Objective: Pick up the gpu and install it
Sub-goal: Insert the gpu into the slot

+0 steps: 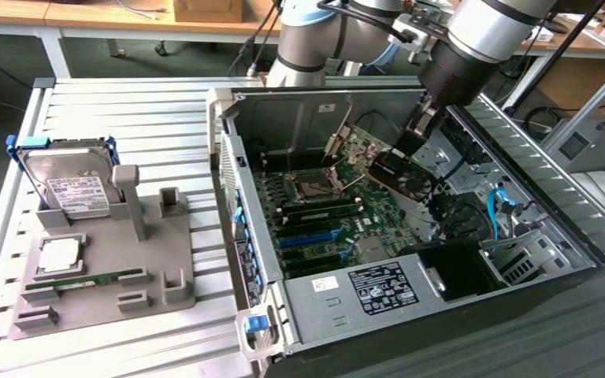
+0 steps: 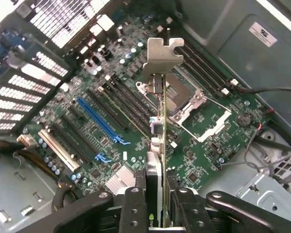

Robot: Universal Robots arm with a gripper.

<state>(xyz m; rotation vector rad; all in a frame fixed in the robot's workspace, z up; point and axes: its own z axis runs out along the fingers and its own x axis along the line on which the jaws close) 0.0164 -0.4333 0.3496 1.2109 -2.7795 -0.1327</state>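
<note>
The fingers [image 2: 134, 209] clamp the gpu [image 2: 154, 174] edge-on. It hangs above the motherboard [image 2: 203, 141] inside the open case [image 1: 281, 118].

gpu [image 2: 159, 127] | green board, silvery end bracket | upright on edge | gripped by tool [image 2: 157, 198], above motherboard [image 2: 203, 145] inside open case [image 1: 281, 118]

We list on the slatted table [image 1: 124, 110]: one grey fixture tray [image 1: 166, 272] holding a standing hard drive [image 1: 72, 187], a flat processor [image 1: 59, 253], a green memory stick [image 1: 82, 282].
</note>
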